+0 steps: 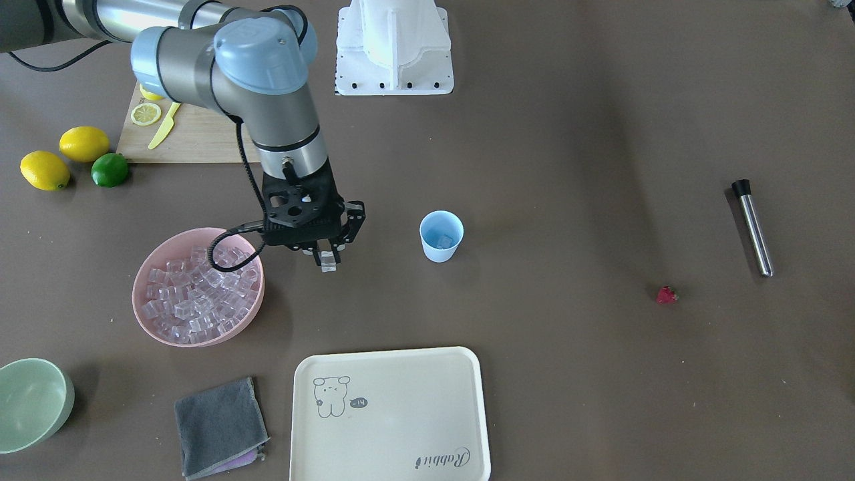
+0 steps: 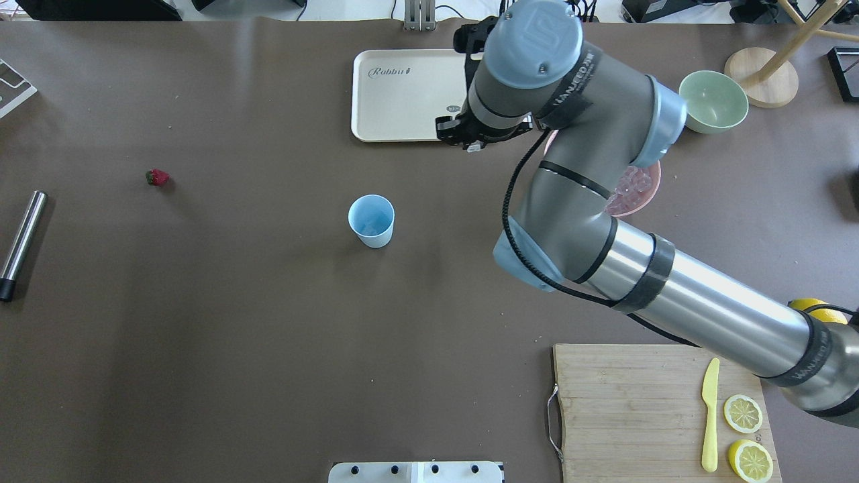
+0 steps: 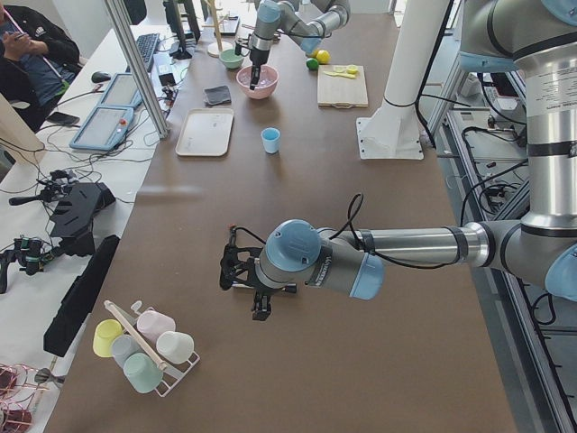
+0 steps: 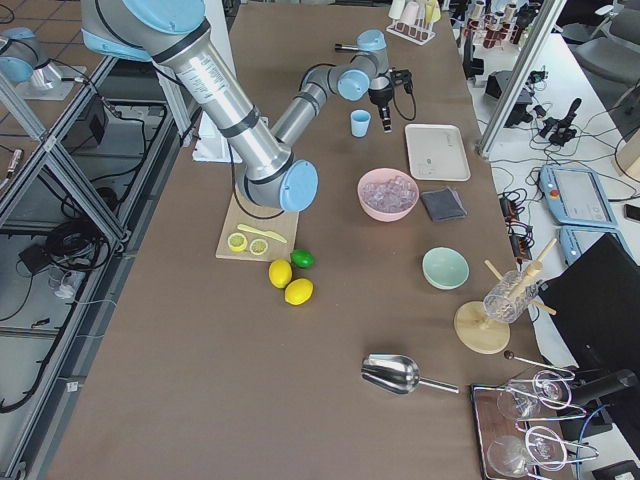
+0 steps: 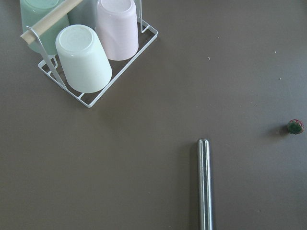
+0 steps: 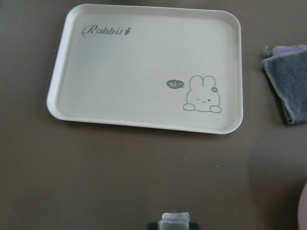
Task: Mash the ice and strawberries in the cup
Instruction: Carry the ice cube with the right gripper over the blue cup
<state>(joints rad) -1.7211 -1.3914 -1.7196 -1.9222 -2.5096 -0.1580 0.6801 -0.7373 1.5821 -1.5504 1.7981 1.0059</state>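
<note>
One ice cube (image 1: 328, 265) pinched in the right tool (image 1: 327, 257); next, swing over the cup (image 1: 441, 235) and drop. Left tool (image 3: 261, 312): empty; whether it's open, can't tell.

Matte brown table (image 1: 568, 167) from edge to edge. Near its middle, a light-blue cup (image 1: 441, 235); toward the left end, a small red strawberry (image 1: 666, 294) with a green top. Clear, glassy ice (image 1: 197, 294) in a pink bowl (image 1: 135, 294). Nearby, a pale green bowl (image 1: 59, 401) and a grey cloth (image 1: 217, 421) with a purple edge. Cream tray (image 1: 414, 394) with a grey rabbit drawing and grey script at the far edge. 2 yellow lemons (image 1: 84, 143), 1 green lime (image 1: 109, 170), pale wood board (image 1: 200, 140), yellow knife (image 1: 163, 127). Silver rod (image 1: 756, 234), black tip. Grey right arm (image 1: 287, 127), light-blue caps.
</note>
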